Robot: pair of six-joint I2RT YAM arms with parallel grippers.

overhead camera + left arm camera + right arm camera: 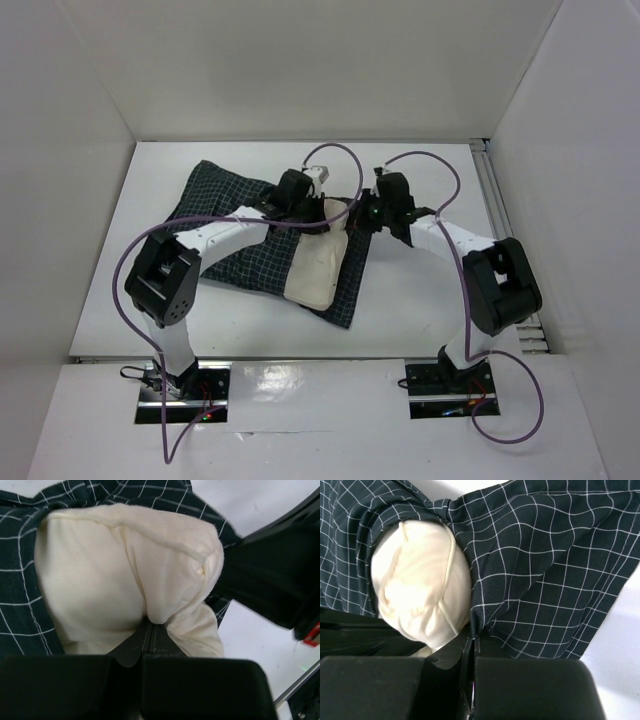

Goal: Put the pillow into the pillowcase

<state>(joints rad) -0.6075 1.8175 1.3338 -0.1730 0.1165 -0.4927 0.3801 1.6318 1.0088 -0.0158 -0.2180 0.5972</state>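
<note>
The pillow [318, 268] is lodged partly inside the pillowcase [215, 195]. Its fold is pinched by the left jaws, likely for pushing inward; the pillowcase's hem is pinched by the right jaws, anchoring it.

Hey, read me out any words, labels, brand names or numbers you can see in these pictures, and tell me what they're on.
None can be read. The pillow is plain, the pillowcase carries only a white grid, and the red piece at the right edge of the left wrist view is too blurred to show any writing.
</note>
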